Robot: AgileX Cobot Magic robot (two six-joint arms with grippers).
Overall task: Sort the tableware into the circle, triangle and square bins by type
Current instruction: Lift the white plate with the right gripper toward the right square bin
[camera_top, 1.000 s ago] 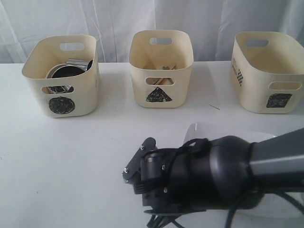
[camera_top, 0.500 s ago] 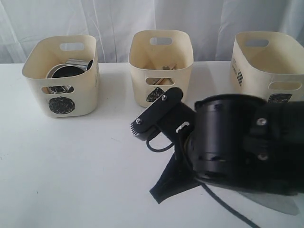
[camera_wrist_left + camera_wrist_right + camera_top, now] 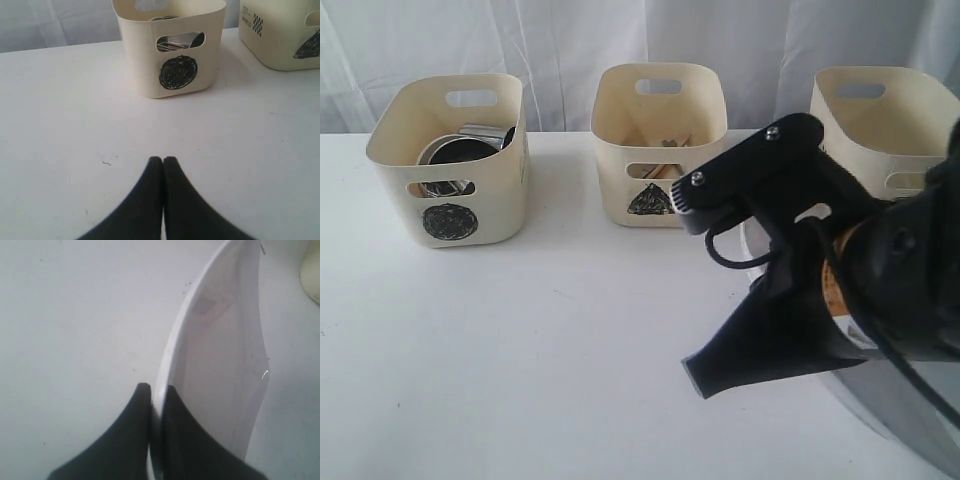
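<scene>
In the right wrist view my right gripper (image 3: 156,390) is shut on the rim of the large white plate (image 3: 225,350), which stands tilted on edge above the table. The right arm (image 3: 880,290) fills the right of the exterior view and hides nearly all of the plate and part of the square bin (image 3: 890,120). The circle bin (image 3: 448,165) at back left holds steel mugs and a bowl (image 3: 460,148). The triangle bin (image 3: 658,140) in the middle holds cutlery (image 3: 668,148). My left gripper (image 3: 163,160) is shut and empty over the bare table, short of the circle bin (image 3: 170,50).
The three tubs stand in a row along the back of the white table (image 3: 520,350), in front of a white curtain (image 3: 560,40). The triangle bin's corner (image 3: 280,35) shows beside the circle bin in the left wrist view.
The right arm has risen off the table and swung up and to the right, lifting the plate that lay flat a second ago. The left gripper stays shut.
</scene>
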